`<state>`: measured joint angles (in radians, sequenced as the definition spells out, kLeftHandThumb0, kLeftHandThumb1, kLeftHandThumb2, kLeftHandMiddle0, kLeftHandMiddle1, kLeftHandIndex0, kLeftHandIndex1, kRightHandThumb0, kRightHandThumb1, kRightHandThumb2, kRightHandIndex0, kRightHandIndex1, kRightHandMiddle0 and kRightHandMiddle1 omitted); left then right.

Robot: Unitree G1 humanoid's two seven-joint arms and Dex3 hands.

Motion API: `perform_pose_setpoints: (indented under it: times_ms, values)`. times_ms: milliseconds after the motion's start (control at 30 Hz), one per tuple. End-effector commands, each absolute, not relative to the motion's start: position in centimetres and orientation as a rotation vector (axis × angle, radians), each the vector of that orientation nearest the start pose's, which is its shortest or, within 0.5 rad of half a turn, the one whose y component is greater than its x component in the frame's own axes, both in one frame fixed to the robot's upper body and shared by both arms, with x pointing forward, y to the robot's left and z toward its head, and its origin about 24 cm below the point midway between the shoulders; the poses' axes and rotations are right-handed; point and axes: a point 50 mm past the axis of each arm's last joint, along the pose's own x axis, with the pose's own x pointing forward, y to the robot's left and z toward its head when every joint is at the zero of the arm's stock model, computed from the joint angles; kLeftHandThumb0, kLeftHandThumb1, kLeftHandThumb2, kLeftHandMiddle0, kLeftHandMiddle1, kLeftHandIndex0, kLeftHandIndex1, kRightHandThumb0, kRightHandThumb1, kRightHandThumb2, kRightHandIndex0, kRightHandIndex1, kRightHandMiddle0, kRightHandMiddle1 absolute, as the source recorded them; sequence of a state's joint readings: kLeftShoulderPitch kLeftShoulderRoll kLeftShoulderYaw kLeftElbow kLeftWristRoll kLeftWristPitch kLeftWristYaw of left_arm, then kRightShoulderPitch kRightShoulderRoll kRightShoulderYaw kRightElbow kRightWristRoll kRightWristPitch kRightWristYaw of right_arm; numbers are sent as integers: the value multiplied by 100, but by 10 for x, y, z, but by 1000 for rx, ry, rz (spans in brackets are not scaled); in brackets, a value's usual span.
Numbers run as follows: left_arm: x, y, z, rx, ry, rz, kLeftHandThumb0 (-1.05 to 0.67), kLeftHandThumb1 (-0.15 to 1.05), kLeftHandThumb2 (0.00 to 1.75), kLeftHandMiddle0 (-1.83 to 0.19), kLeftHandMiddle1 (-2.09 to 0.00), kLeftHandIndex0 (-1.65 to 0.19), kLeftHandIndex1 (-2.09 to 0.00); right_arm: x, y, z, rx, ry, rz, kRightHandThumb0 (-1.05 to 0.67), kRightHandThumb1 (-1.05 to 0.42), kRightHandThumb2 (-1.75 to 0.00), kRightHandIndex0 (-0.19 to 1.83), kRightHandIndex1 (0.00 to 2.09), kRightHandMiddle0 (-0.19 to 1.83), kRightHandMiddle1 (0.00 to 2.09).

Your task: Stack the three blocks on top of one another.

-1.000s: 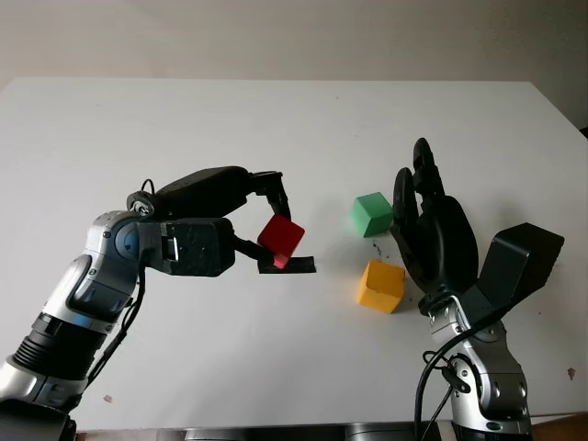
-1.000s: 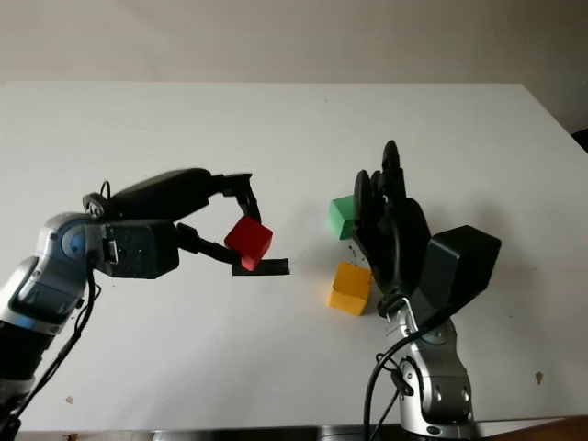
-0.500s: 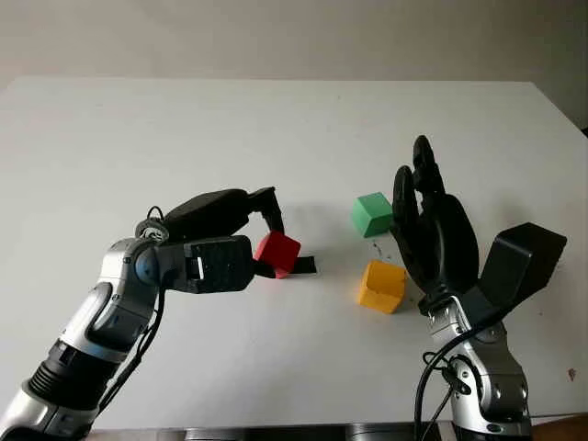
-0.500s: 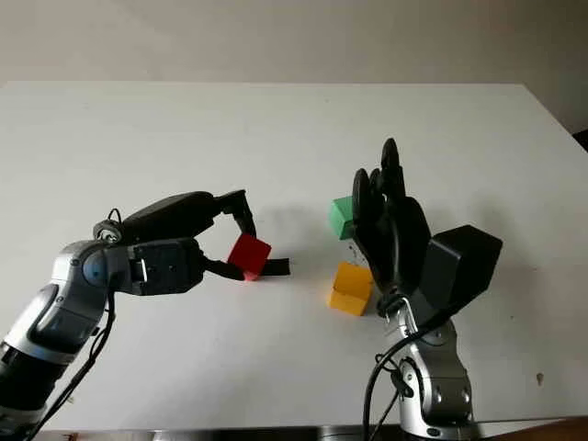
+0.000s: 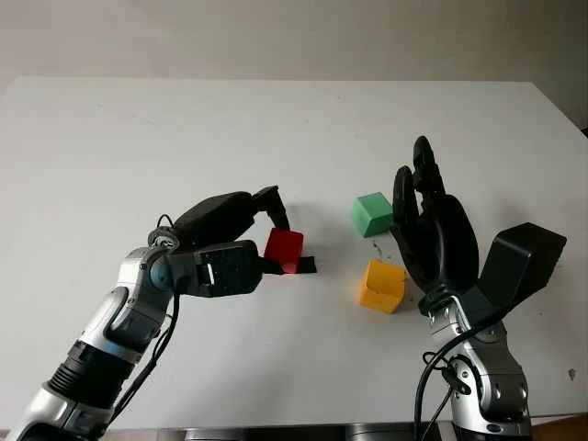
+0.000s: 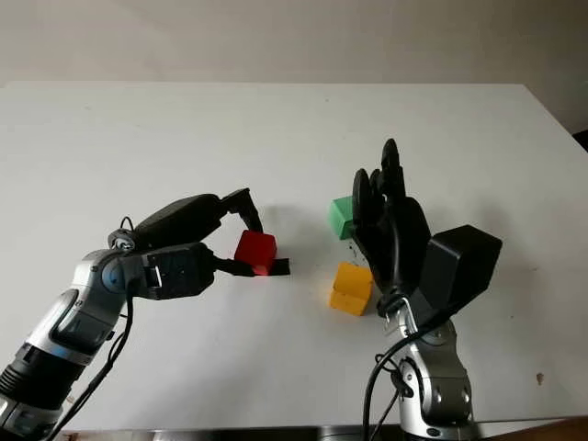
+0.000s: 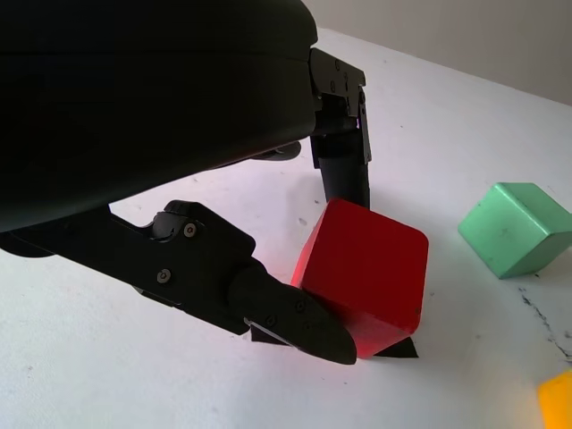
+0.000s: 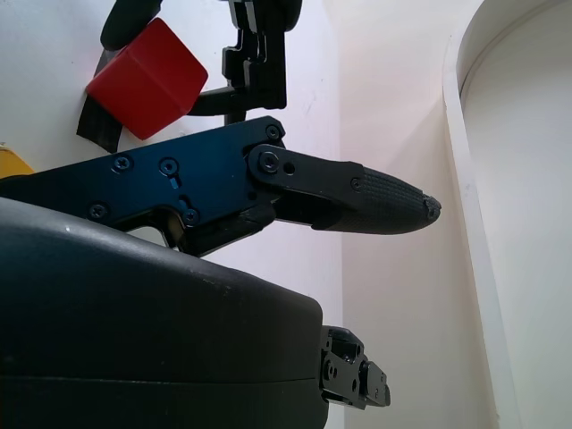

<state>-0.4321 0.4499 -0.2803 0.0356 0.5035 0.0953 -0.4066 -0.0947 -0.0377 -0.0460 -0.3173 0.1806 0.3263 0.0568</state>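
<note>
Three smooth cubes, matte table (image 5: 184, 129)

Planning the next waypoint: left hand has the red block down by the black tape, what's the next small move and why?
Probably release: the red block sits on the black tape mark on the table, left hand fingers clamped on it. Open, then back off. Green block and yellow block wait by the open right hand.
</note>
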Motion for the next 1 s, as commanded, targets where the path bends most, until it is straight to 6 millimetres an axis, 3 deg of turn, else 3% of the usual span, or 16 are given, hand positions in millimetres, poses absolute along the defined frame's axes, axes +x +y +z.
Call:
perform_pose_setpoints:
  times_ms: [0,200,267,367,400,433,500,800,967]
  values:
    - [318,136,127,1054,-125,-518,-36,99,5,-22,-10,-19,-170,263,-152,110,116,-96,107,-65,-105,-61,-19,0,-19,0]
    - [318,137,128,1078,-120,-519,-37,98,5,-25,-12,-22,-164,262,-153,111,123,-101,104,-64,-105,-61,-19,0,-19,0]
    - [317,137,129,1097,-113,-524,-43,97,5,-19,-9,-16,-151,262,-153,111,119,-101,103,-64,-105,-61,-19,0,-19,0]
    - [316,137,130,1117,-84,-538,-54,97,5,-3,-5,-3,-102,262,-153,111,121,-99,102,-65,-105,-60,-19,0,-19,0]
    - [316,137,130,1123,-78,-538,-57,96,5,4,-4,-4,-66,263,-153,111,125,-98,103,-65,-105,-60,-19,0,-19,0]
    - [316,138,130,1126,-81,-535,-58,95,5,8,-5,-8,-42,263,-152,111,123,-96,105,-65,-105,-60,-19,0,-19,0]
    - [315,138,129,1129,-85,-531,-60,95,5,13,-4,-5,-17,263,-152,111,119,-94,108,-65,-105,-61,-19,0,-19,0]
    - [313,138,130,1143,-80,-538,-63,95,5,19,-2,7,-4,261,-153,111,123,-102,108,-64,-105,-61,-19,0,-19,0]
    - [307,141,141,1127,-64,-552,-68,93,5,19,0,18,-1,260,-154,111,124,-103,106,-64,-105,-60,-19,0,-19,0]
